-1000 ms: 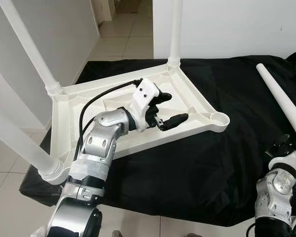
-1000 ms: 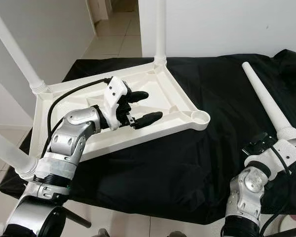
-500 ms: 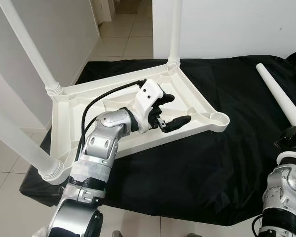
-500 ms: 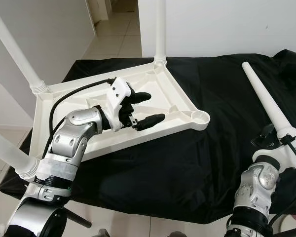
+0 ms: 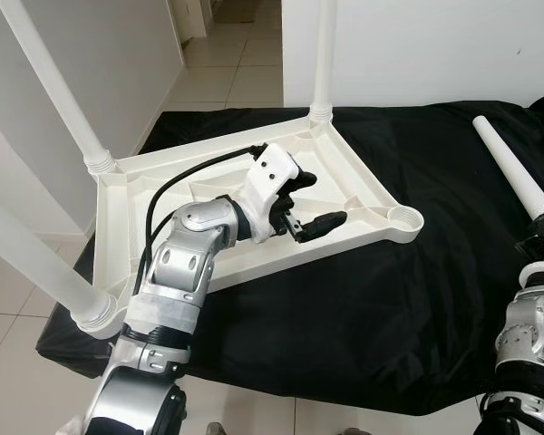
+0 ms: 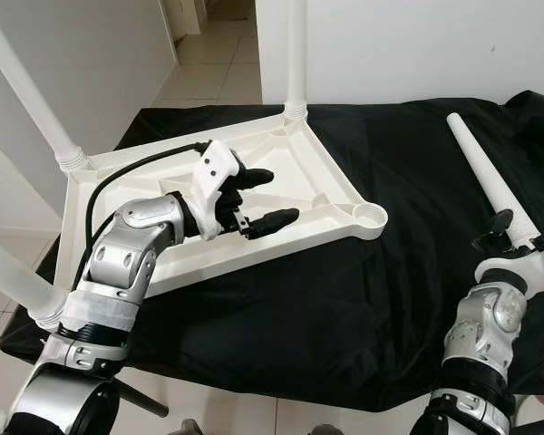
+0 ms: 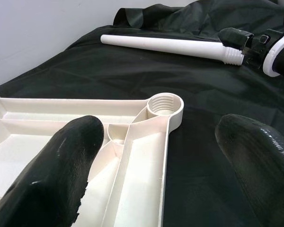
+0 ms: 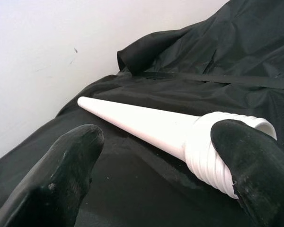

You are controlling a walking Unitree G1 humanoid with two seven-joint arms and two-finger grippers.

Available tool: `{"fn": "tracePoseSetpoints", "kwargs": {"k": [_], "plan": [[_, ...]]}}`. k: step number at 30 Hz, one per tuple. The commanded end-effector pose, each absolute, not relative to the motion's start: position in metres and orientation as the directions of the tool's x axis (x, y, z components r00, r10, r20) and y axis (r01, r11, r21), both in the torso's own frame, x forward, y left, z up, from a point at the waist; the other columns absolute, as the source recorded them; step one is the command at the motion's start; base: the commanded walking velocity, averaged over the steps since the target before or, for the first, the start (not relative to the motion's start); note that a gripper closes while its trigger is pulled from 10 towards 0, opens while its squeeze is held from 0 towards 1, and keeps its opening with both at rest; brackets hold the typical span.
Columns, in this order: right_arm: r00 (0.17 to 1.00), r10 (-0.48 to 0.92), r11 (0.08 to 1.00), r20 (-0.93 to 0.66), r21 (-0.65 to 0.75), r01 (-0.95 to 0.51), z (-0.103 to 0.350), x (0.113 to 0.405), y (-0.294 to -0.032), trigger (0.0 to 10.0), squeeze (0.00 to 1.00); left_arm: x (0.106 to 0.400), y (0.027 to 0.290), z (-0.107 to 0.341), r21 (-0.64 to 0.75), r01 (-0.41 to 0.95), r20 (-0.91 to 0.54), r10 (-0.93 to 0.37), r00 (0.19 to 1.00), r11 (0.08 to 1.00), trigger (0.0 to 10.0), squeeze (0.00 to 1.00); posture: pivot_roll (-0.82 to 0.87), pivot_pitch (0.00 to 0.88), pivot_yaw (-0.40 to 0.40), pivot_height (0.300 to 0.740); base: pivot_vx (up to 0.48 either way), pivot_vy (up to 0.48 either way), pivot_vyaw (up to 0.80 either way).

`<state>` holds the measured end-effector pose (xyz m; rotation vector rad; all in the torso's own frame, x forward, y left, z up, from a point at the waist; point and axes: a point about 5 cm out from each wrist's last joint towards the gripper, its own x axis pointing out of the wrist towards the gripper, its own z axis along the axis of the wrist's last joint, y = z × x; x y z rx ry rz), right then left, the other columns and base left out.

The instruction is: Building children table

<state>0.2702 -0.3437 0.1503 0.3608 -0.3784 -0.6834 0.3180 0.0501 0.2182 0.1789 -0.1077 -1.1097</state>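
The white plastic tabletop (image 5: 363, 181) lies upside down on a black cloth. Three white legs stand screwed into it: one at the far corner (image 5: 322, 54) and two on the left (image 5: 54, 86). The near right corner socket (image 5: 404, 217) is empty. My left gripper (image 5: 324, 198) hovers open over the underside, just left of that socket (image 7: 164, 103). A loose tapered leg (image 5: 512, 172) lies on the cloth at the right. My right gripper (image 6: 497, 234) is open at its threaded thick end (image 8: 227, 151), with one finger beside the thread.
The black cloth (image 5: 390, 299) covers the whole work surface and bunches up at the far right (image 8: 217, 42). Tiled floor (image 5: 227, 63) runs behind and to the left, with white walls close on both sides.
My right gripper has moved forward and to the right, up to the loose leg's threaded end. The left gripper has stayed over the tabletop with only a slight shift.
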Motion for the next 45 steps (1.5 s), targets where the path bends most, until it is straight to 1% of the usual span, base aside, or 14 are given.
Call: {"fn": "tracePoseSetpoints", "kwargs": {"k": [1, 4, 5, 9, 17, 18, 19, 22, 26, 34, 37, 45], "plan": [[0.715, -0.662, 0.716, 0.225, 0.471, 0.515, 0.143, 0.267, -0.337, 10.0, 0.00, 0.324, 0.060, 0.218, 0.194, 0.779, 0.022, -0.797, 0.604, 0.596, 10.0, 0.00, -0.07, 0.045, 0.103, 0.740, 0.000, 0.000, 0.00], [0.713, -0.659, 0.720, 0.239, 0.476, 0.506, 0.143, 0.265, -0.334, 10.0, 0.00, 0.324, 0.061, 0.219, 0.195, 0.777, 0.021, -0.795, 0.606, 0.598, 10.0, 0.00, -0.07, 0.045, 0.103, 0.740, 0.000, 0.000, 0.00], [0.697, -0.674, 0.703, 0.242, 0.500, 0.506, 0.140, 0.261, -0.332, 10.0, 0.00, 0.324, 0.061, 0.218, 0.193, 0.777, 0.019, -0.794, 0.608, 0.600, 10.0, 0.00, -0.07, 0.045, 0.108, 0.740, 0.000, 0.000, 0.00], [0.677, -0.696, 0.680, 0.240, 0.525, 0.513, 0.136, 0.256, -0.330, 10.0, 0.00, 0.323, 0.060, 0.218, 0.191, 0.779, 0.018, -0.796, 0.605, 0.597, 10.0, 0.00, -0.08, 0.044, 0.112, 0.740, 0.000, 0.000, 0.00], [0.655, -0.725, 0.645, 0.214, 0.546, 0.535, 0.128, 0.250, -0.333, 10.0, 0.00, 0.322, 0.059, 0.219, 0.197, 0.787, 0.015, -0.804, 0.594, 0.585, 10.0, 0.00, -0.08, 0.046, 0.112, 0.740, 0.000, 0.000, 0.00], [0.648, -0.732, 0.638, 0.210, 0.545, 0.544, 0.127, 0.248, -0.334, 10.0, 0.00, 0.320, 0.059, 0.217, 0.200, 0.803, 0.007, -0.821, 0.571, 0.561, 10.0, 0.00, -0.08, 0.046, 0.112, 0.740, 0.000, 0.000, 0.00], [0.648, -0.732, 0.638, 0.210, 0.545, 0.544, 0.127, 0.248, -0.334, 10.0, 0.00, 0.320, 0.059, 0.217, 0.200, 0.803, 0.007, -0.821, 0.571, 0.561, 10.0, 0.00, -0.08, 0.046, 0.112, 0.740, 0.000, 0.000, 0.00], [0.617, -0.761, 0.611, 0.201, 0.541, 0.578, 0.125, 0.242, -0.336, 10.0, 0.00, 0.315, 0.060, 0.212, 0.210, 0.831, -0.017, -0.848, 0.530, 0.515, 10.0, 0.00, -0.08, 0.052, 0.105, 0.740, 0.000, 0.000, 0.00], [0.598, -0.777, 0.592, 0.196, 0.548, 0.591, 0.125, 0.238, -0.337, 10.0, 0.00, 0.314, 0.060, 0.210, 0.216, 0.835, -0.032, -0.851, 0.525, 0.507, 10.0, 0.00, -0.08, 0.055, 0.104, 0.740, 0.000, 0.000, 0.00], [0.611, -0.766, 0.611, 0.200, 0.523, 0.594, 0.131, 0.243, -0.346, 10.0, 0.00, 0.313, 0.058, 0.209, 0.216, 0.836, -0.034, -0.852, 0.522, 0.504, 10.0, 0.00, -0.08, 0.060, 0.101, 0.740, 0.000, 0.000, 0.00], [0.638, -0.745, 0.637, 0.193, 0.490, 0.595, 0.133, 0.248, -0.352, 10.0, 0.00, 0.312, 0.059, 0.210, 0.215, 0.834, -0.034, -0.850, 0.526, 0.508, 10.0, 0.00, -0.08, 0.062, 0.100, 0.740, 0.000, 0.000, 0.00], [0.670, -0.721, 0.657, 0.176, 0.480, 0.582, 0.137, 0.256, -0.356, 10.0, 0.00, 0.311, 0.063, 0.211, 0.218, 0.827, -0.039, -0.842, 0.538, 0.519, 10.0, 0.00, -0.06, 0.073, 0.101, 0.740, 0.000, 0.000, 0.00]]}}
